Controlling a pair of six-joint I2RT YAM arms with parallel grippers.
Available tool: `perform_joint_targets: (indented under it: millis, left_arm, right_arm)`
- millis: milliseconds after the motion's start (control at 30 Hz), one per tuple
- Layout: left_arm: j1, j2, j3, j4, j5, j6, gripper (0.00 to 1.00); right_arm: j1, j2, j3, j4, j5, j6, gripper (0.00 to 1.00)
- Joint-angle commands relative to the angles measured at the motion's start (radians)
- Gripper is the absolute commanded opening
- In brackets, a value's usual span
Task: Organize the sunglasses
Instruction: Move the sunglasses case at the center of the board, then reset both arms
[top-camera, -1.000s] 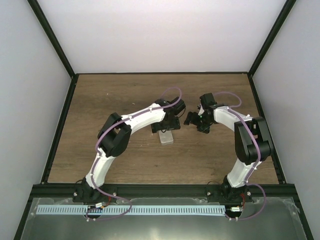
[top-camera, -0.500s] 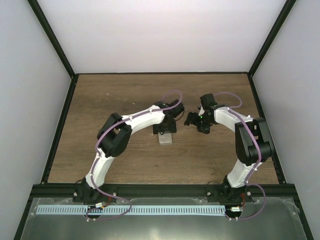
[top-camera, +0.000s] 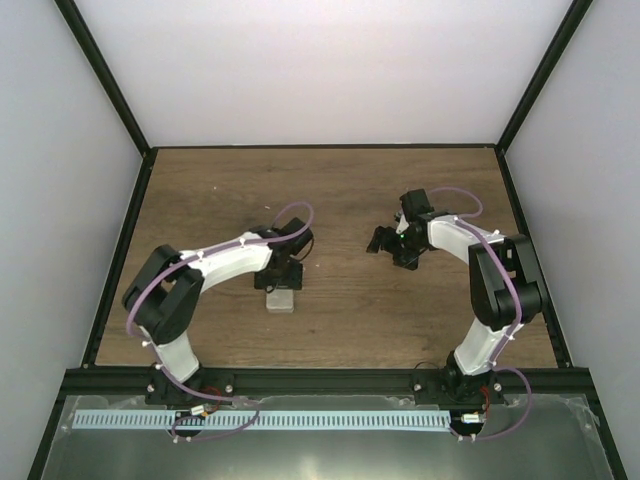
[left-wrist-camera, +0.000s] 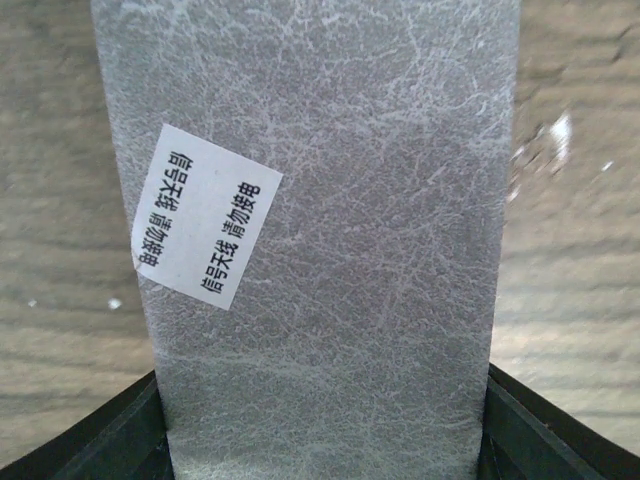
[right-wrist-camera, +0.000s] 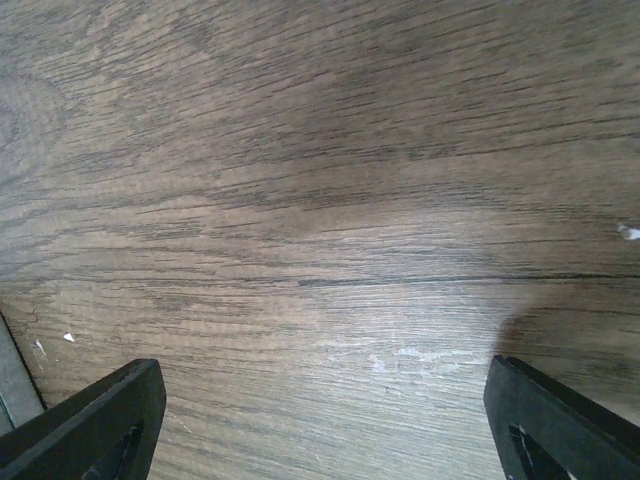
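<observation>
The grey case (top-camera: 280, 301) lies flat on the wooden table, left of centre, and looks closed. It fills the left wrist view (left-wrist-camera: 330, 200) and carries a white label (left-wrist-camera: 205, 217) with Chinese print. My left gripper (top-camera: 279, 283) is shut on the case, one finger on each long side (left-wrist-camera: 320, 440). My right gripper (top-camera: 384, 242) is wide open and empty over bare wood (right-wrist-camera: 325, 420), right of centre. The red sunglasses are not in view in any frame. No light-blue cloth shows either.
The wooden table (top-camera: 330, 190) is fenced by black frame posts and white walls on three sides. A metal rail (top-camera: 300, 420) runs along the near edge by the arm bases.
My left arm has swung left and towards the near edge, taking the grey case with it. The right arm has not moved.
</observation>
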Motion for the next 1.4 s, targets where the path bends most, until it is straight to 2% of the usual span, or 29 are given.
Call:
perform_joint_targets:
  millis: [0, 167, 233, 267, 367, 500, 533, 567, 600, 767, 867, 933, 1000, 1033, 1100, 1200, 1300, 1367]
  left_arm:
    - [0.005, -0.109, -0.095, 0.102, -0.014, 0.064, 0.59]
    - [0.006, -0.131, -0.098, 0.111, -0.037, 0.083, 0.6]
    - [0.005, -0.125, -0.077, 0.098, -0.049, 0.081, 0.65]
    - [0.005, -0.125, -0.069, 0.093, -0.055, 0.079, 0.7]
    - [0.007, -0.14, -0.051, 0.066, -0.1, 0.063, 0.99]
    - [0.006, -0.186, -0.052, 0.051, -0.152, 0.023, 1.0]
    - [0.007, -0.205, -0.056, 0.057, -0.161, 0.015, 1.0]
    - [0.007, -0.227, -0.062, 0.068, -0.173, 0.012, 1.0]
    - [0.007, -0.25, -0.066, 0.079, -0.196, 0.006, 1.0]
    - [0.007, -0.44, -0.136, 0.245, -0.367, 0.02, 1.0]
    - [0.01, -0.551, -0.203, 0.378, -0.513, 0.066, 1.0]
    - [0.018, -0.589, -0.258, 0.463, -0.616, 0.111, 1.0]
    - [0.037, -0.622, -0.332, 0.575, -0.681, 0.2, 1.0]
    - [0.059, -0.635, -0.373, 0.665, -0.668, 0.26, 1.0]
    - [0.121, -0.653, -0.454, 0.774, -0.628, 0.287, 1.0]
    - [0.278, -0.671, -0.546, 0.937, -0.463, 0.305, 1.0]
    - [0.363, -0.678, -0.661, 1.151, -0.457, 0.366, 1.0]
    - [0.426, -0.665, -0.734, 1.297, -0.441, 0.398, 1.0]
  right_arm:
    - [-0.004, 0.014, -0.005, 0.018, -0.019, -0.001, 0.9]
    - [-0.005, 0.016, 0.003, 0.015, -0.011, -0.005, 0.9]
    - [-0.005, 0.008, 0.009, 0.009, 0.005, -0.009, 0.91]
    - [-0.004, 0.0, 0.012, 0.006, 0.015, -0.012, 0.93]
    - [-0.005, -0.03, 0.029, 0.001, 0.057, -0.02, 1.0]
    - [-0.003, -0.079, 0.059, -0.005, 0.157, -0.015, 0.99]
    - [-0.004, -0.091, 0.067, -0.005, 0.19, -0.019, 0.88]
    - [-0.002, -0.104, 0.075, -0.002, 0.221, -0.026, 0.97]
    - [-0.002, -0.111, 0.087, -0.001, 0.263, -0.033, 1.0]
    - [-0.005, -0.081, 0.206, -0.04, 0.449, -0.083, 1.0]
    - [-0.008, -0.071, 0.216, 0.02, 0.557, -0.13, 1.0]
    - [-0.026, -0.074, 0.191, 0.086, 0.608, -0.152, 1.0]
    - [-0.082, -0.076, 0.148, 0.177, 0.567, -0.201, 1.0]
    - [-0.106, -0.079, 0.094, 0.241, 0.541, -0.232, 1.0]
    - [-0.147, -0.087, 0.0, 0.4, 0.524, -0.289, 1.0]
    - [-0.199, -0.109, -0.158, 0.61, 0.504, -0.365, 1.0]
    - [-0.241, -0.146, -0.348, 0.892, 0.433, -0.42, 1.0]
    - [-0.284, -0.141, -0.433, 1.043, 0.307, -0.437, 1.0]
